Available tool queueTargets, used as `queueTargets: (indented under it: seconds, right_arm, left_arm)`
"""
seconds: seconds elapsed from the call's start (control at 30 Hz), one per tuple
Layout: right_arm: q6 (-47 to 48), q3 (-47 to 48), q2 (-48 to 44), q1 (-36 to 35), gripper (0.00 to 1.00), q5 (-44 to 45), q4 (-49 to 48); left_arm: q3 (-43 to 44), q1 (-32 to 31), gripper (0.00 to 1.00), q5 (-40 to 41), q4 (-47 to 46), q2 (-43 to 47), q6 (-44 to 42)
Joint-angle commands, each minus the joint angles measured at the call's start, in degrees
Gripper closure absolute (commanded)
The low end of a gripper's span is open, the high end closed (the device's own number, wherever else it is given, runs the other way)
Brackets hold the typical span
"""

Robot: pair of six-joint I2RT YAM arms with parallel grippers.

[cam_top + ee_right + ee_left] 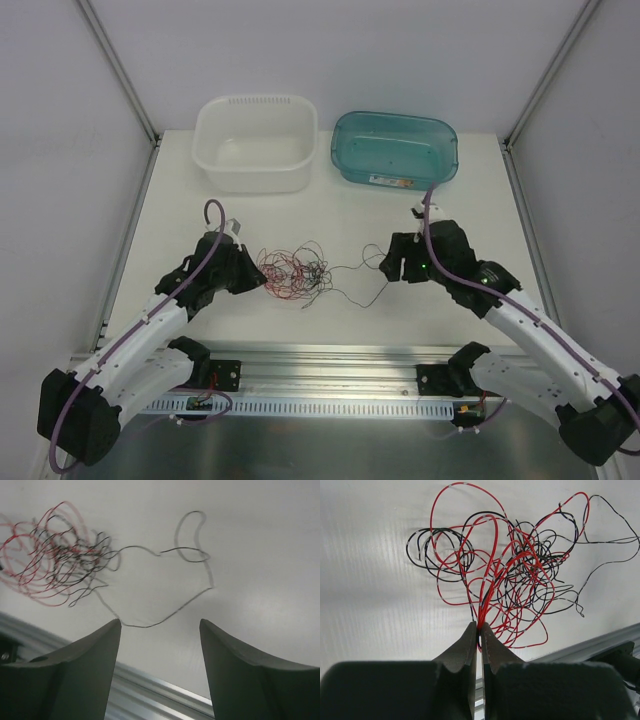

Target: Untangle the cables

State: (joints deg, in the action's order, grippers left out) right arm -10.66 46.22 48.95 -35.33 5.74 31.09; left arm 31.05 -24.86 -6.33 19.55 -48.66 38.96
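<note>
Your left claw [479, 626] clenches red strands of the cables [520, 580]; your right claw [160, 622] is released, 1 black strand [150, 625] at 12 o'clock.

This looks like a robot lab: a white surface [350, 215] inside plain walls [60, 120] and metal posts [116, 68], with two robot arms [150, 325] bolted to a rail [330, 385].

The top camera looks down from behind over the whole flat white table [350, 215], both wrist cameras skimming it closely from opposite sides, sharing the thin red-and-black wire tangle [510, 575].
</note>
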Motion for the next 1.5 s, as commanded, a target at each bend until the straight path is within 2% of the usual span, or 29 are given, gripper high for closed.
queueTargets:
  seconds: [0.0,0.07,0.2,0.37,0.47,0.57,0.6,0.63,0.67,0.73,0.93,1.1,1.27,1.37,1.47]
  right_arm:
    - [1.86,0.27,6.67,-4.73,0.32,-13.46,-9.9]
    - [3.79,0.1,11.85,-8.07,0.32,-18.88,-13.33]
    - [7.22,0.54,20.73,-10.19,0.31,-25.15,-16.67]
    - [9.77,1.86,29.09,-10.46,0.31,-24.28,-17.2]
    - [10.04,2.65,33.22,-10.72,0.31,-26.82,-18.08]
    - [10.22,4.05,35.77,-10.99,0.37,-28.32,-17.12]
    - [10.22,4.14,35.6,-10.99,0.52,-28.76,-17.29]
    - [10.3,4.14,35.17,-10.99,0.64,-28.24,-17.21]
    - [10.3,3.88,34.47,-10.99,0.86,-26.85,-17.03]
    - [11.61,3.44,30.79,-10.99,0.98,-25.08,-15.2]
    - [15.13,5.37,14.54,-9.15,0.99,-16.2,-1.95]
    - [17.59,12.04,-3.14,0.95,0.99,-13.04,9.66]
    - [20.59,23.46,-10.27,6.5,0.99,-2.61,14.87]
    - [21.11,27.16,-12.56,6.59,0.99,3.72,14.44]
    - [21.47,27.7,-12.04,6.59,0.99,5.86,14.08]
  left_arm:
    - [0.77,-1.15,1.0,-1.15,-1.09,0.41,0.85]
    - [0.59,-1.59,1.0,-0.62,-1.18,0.15,1.47]
    - [0.42,-1.86,1.0,-0.18,-1.27,0.06,1.91]
    - [-0.02,-1.94,1.0,0.35,-1.18,0.94,2.17]
    - [-0.46,-2.03,1.0,1.58,-1.18,1.55,2.7]
    - [-0.64,-2.03,1.0,2.72,-1.27,1.47,2.96]
    - [-0.55,-1.95,1.0,3.25,-1.27,1.29,2.96]
    - [-0.46,-1.94,1.0,3.77,-1.1,1.03,2.96]
    - [-0.55,-2.03,1.0,5.26,-1.27,0.94,2.96]
    - [-0.99,-1.94,1.0,7.37,-1.18,0.68,2.96]
    - [-4.32,0.34,1.0,15.72,0.57,0.5,4.8]
    - [-6.52,3.32,1.0,18.46,1.54,1.64,5.25]
    - [-6.35,5.08,1.0,19.86,2.24,1.38,5.07]
    - [-5.82,5.7,1.0,20.3,2.42,0.5,5.25]
    - [-4.68,5.79,1.0,18.9,2.33,-0.46,4.99]
